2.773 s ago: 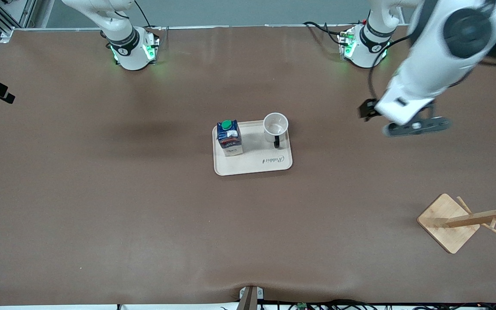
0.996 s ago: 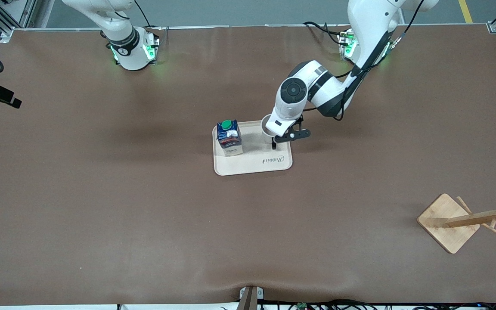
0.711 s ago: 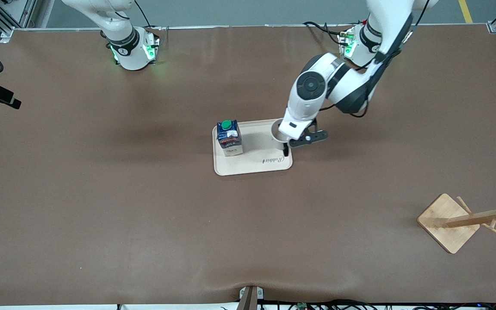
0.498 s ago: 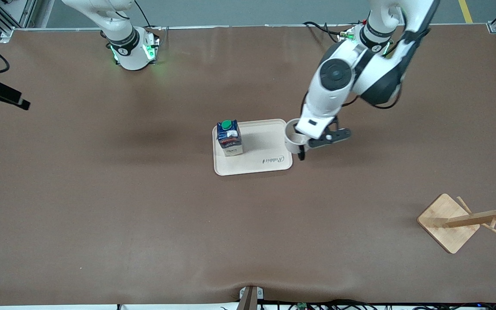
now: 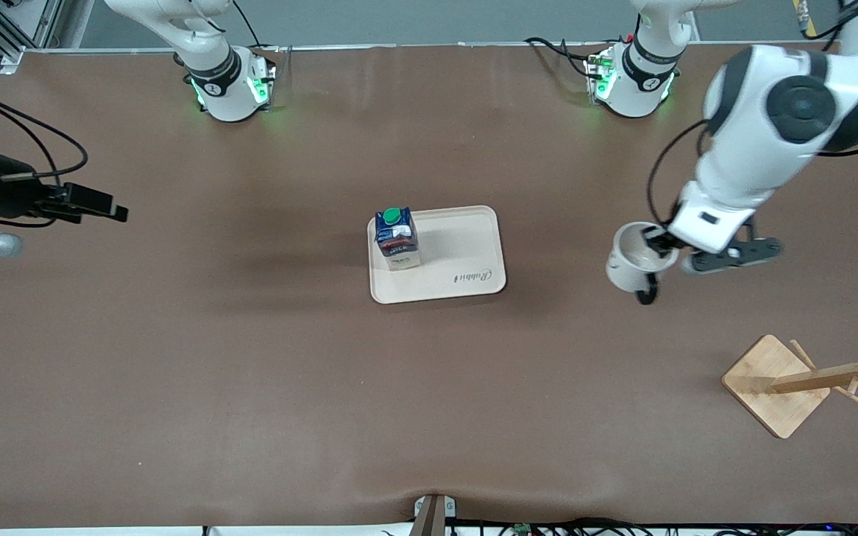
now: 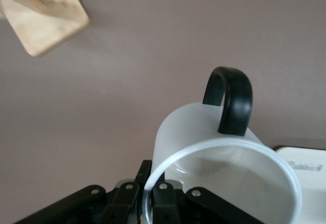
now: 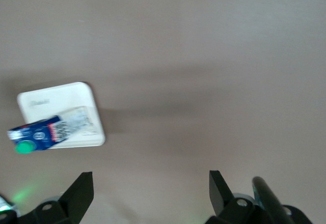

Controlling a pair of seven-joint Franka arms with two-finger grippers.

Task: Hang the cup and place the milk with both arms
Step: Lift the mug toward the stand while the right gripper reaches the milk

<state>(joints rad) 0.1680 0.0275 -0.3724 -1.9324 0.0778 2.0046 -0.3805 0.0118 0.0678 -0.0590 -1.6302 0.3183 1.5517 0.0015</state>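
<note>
The left gripper [image 5: 660, 248] held the cup [image 5: 631, 265] by its rim, clamped on it in the air over bare worktop [image 5: 250, 387] between the tray [image 5: 466, 286] and the wooden rack [image 5: 801, 380]. The milk [image 5: 396, 238] stood on the tray. The right gripper [image 7: 150, 188] hung spread wide above the worktop toward the right arm's end.

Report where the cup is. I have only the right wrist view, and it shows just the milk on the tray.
Observer: The left gripper holds the cup in the air, over bare table toward the left arm's end.
Operator: Describe the grip.
Observer: The fingers clamp the cup's rim; its mouth faces up and the black handle is free.
Operator: Locate the rack.
Observer: The wooden rack stands at the left arm's end of the table, nearer to the front camera than the tray.
</note>
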